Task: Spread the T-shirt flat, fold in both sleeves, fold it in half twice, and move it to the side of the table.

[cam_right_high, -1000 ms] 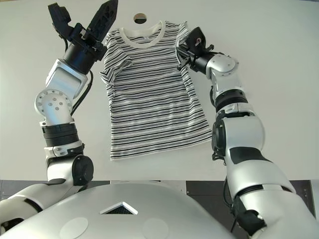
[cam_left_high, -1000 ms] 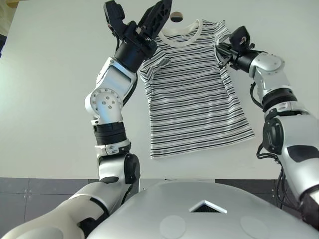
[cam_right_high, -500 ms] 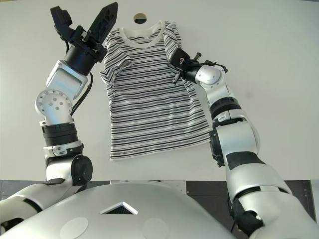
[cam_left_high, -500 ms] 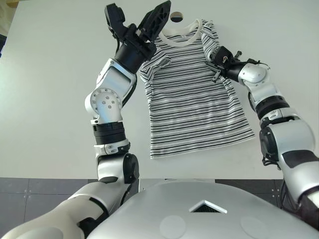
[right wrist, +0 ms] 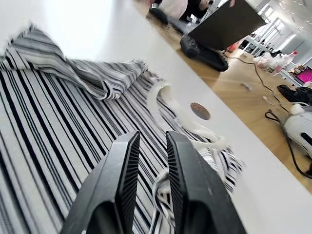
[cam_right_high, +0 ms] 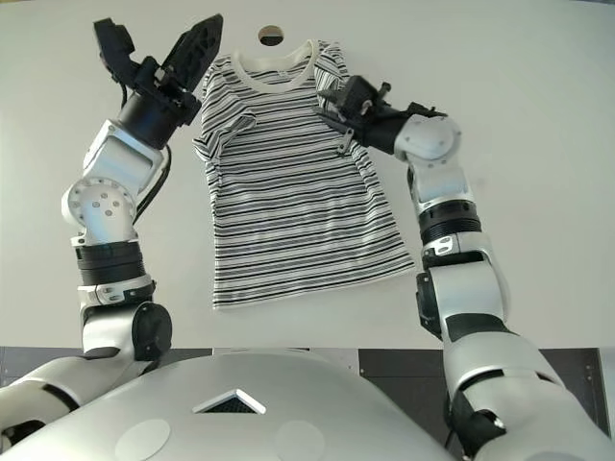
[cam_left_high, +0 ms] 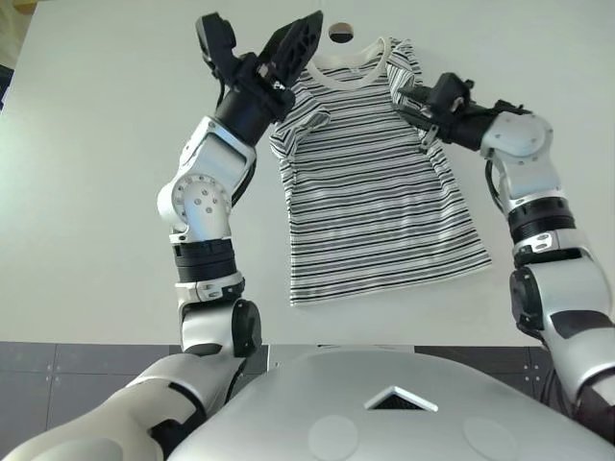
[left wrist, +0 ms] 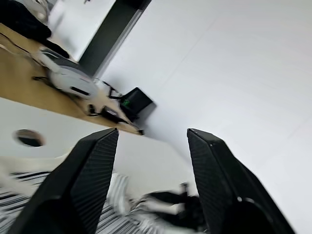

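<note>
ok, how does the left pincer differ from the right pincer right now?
The left pincer, wide open, is raised off the table with its tips angled upward; the right pincer lies low and nearly level over the T-shirt. The left pincer is beside the shirt's left shoulder, over bare table; the right pincer is over striped fabric by the folded-in right sleeve. Shared: both are black and near the collar end.

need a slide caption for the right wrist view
Right hand low over the black-and-white striped T-shirt on the white table, one sleeve folded in.
</note>
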Motion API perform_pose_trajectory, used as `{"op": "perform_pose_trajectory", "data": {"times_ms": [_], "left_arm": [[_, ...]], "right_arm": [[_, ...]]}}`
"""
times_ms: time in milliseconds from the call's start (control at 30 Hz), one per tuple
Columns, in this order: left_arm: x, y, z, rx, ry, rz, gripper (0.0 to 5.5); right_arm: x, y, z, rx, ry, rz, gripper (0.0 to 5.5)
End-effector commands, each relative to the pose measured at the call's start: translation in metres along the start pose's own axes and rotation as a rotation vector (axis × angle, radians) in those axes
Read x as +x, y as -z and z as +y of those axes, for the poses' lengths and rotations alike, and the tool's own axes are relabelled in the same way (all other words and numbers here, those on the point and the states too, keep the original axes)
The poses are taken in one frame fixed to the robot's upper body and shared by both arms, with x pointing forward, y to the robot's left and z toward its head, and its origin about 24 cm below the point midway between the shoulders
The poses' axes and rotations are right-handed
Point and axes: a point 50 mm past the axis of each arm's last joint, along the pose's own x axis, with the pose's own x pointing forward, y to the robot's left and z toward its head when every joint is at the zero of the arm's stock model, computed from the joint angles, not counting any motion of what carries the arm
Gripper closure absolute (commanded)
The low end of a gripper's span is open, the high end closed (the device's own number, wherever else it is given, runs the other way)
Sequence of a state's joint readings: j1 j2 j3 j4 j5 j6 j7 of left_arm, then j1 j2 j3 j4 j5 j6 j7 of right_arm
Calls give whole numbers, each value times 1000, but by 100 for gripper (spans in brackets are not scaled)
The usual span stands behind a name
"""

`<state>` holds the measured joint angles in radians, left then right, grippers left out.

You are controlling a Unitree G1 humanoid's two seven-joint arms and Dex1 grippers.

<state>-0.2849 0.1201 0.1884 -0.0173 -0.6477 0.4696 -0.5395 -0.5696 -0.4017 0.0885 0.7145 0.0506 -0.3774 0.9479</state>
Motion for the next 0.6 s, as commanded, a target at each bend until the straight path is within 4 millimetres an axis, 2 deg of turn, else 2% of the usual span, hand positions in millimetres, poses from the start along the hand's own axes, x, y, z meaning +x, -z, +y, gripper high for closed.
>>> {"op": "perform_pose_trajectory", "data": {"times_ms": [33,133,200,300,333,433,533,600], "left_arm": [[-50,-12,3,686,11,76,287],[-98,3,0,1152,234,334,287],[-131,18,-3,1364,450,525,287],[-177,39,-5,1447,772,784,287],[-186,42,-5,1440,841,833,287],[-210,49,-3,1423,982,951,244],[-213,59,-3,1427,1037,964,213],[-210,64,-4,1433,1068,961,198]], "right_arm": [[-74,-4,-8,9,-70,-99,450],[-126,3,-4,-8,-187,49,450],[-156,8,4,-43,-267,187,450],[-187,20,27,-86,-444,389,450],[-192,22,33,-107,-475,433,450],[-200,29,46,-144,-567,526,396],[-193,35,59,-371,-688,516,351],[-188,38,71,-455,-746,474,341]]}}
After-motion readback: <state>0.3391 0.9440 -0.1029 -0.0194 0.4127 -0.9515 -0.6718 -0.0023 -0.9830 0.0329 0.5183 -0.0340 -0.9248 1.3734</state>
